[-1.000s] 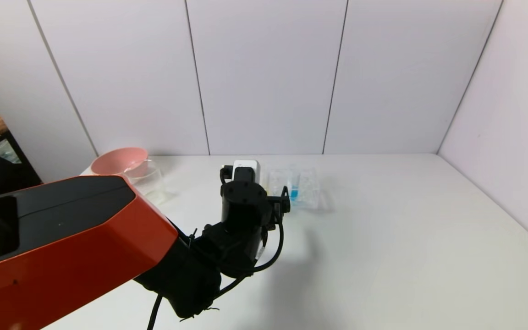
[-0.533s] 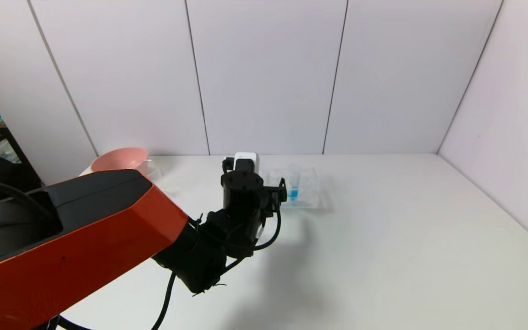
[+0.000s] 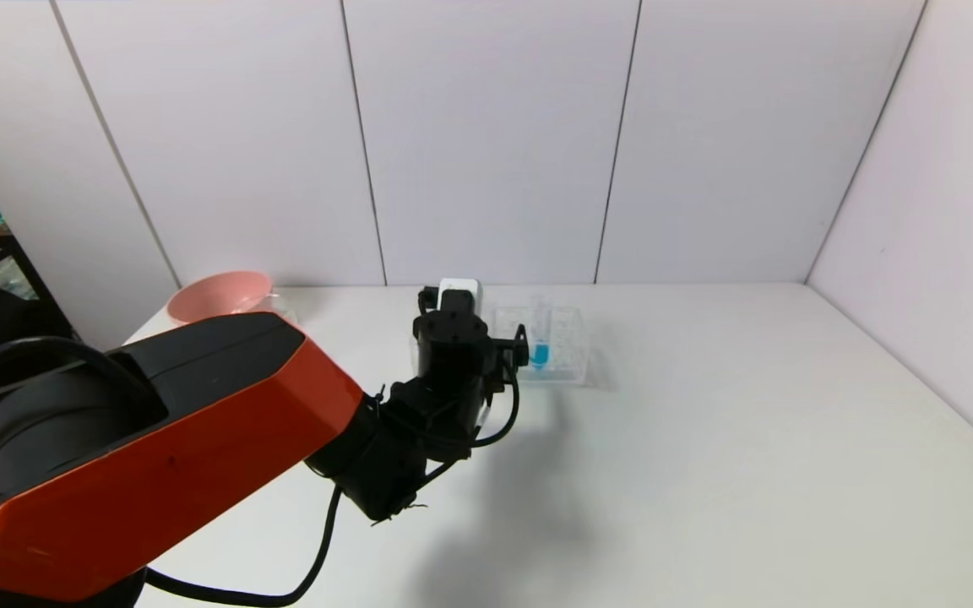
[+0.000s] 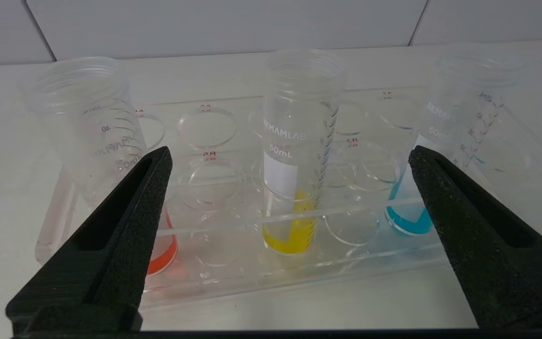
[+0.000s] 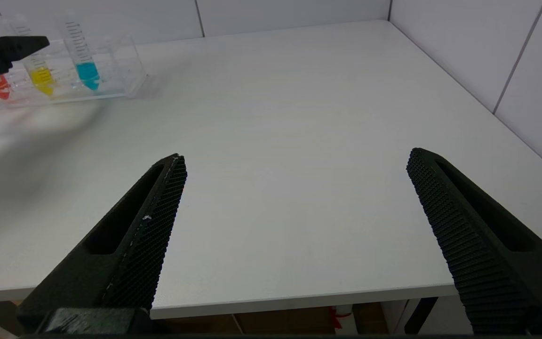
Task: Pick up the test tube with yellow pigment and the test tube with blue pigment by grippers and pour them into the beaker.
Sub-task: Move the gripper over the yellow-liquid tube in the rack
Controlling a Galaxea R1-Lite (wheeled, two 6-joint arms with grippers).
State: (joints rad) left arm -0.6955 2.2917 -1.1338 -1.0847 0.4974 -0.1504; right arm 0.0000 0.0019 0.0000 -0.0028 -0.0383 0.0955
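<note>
1. Black, textured fingers [image 4: 125,221] of the left gripper [image 4: 290,197] are seen spread wide in the left wrist view, one at the lower left of the frame and one at the lower right; nothing is held between them and nothing is visibly touched.
2. The test tube with yellow pigment [image 4: 297,160] is framed at the centre of that view, between the two fingers, standing upright in the clear tube rack [image 4: 252,278]; its yellow colour is gathered at the bottom end.
3. The test tube with blue pigment [image 4: 445,146] is found at the right of the same frame, leaning in the rack, its blue tip partly hidden behind the right-hand finger.
4. A third tube with red pigment [image 4: 106,155] is seen at the left of the frame, tilted, its red end partly covered by the left-hand finger.
5. In the head view the left gripper [image 3: 486,338] is placed at the middle of the frame, just beside the rack [image 3: 567,342] on the white table [image 3: 748,439]; its fingers are hidden there by the wrist.
6. The pink bowl [image 3: 218,297] is seen at the upper left of the head view; the beaker cannot be made out clearly beside it.
7. The right gripper [image 5: 294,188] is shown released in the right wrist view, its fingers [image 5: 144,226] wide apart above the near edge of the table and holding nothing; the rack lies well apart from it, at the upper left of that frame.
</note>
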